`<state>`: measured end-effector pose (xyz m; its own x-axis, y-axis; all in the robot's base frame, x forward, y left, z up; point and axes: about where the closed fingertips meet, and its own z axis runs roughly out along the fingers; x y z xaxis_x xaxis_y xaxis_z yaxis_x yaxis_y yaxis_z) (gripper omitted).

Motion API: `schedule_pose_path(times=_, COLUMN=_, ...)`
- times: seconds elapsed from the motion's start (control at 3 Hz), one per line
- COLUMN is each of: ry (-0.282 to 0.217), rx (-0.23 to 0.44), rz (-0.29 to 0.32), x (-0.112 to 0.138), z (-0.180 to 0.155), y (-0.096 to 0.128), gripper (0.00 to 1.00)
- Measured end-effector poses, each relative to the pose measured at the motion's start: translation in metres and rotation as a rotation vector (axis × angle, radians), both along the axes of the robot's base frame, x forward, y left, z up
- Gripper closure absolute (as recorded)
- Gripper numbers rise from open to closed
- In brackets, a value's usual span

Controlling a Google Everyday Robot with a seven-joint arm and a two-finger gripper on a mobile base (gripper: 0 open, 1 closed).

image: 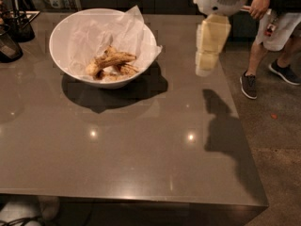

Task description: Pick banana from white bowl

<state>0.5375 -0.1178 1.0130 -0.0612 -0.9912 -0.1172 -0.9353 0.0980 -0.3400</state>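
**Hand** (210, 51): cream, hanging above the right edge of the tabletop (141, 145), well apart from the bowl. Whether it is clenched or released cannot be told.

**Banana** (113, 59): brown-speckled, lying over smaller brown pieces (123, 70) in the white bowl (55, 55), on crumpled paper (94, 34).

**Step in hand:** the approach. It is probably best done by travelling left above the rim, then descending centred across the banana's midsection, keeping off the paper and pieces.
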Motion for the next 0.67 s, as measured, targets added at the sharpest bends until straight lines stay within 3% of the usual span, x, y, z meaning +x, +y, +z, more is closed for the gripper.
schedule_pose_path(times=0.67, ry=-0.034, rx=0.020, rz=0.047, x=0.0109, z=0.0063, y=0.0238, gripper=0.00)
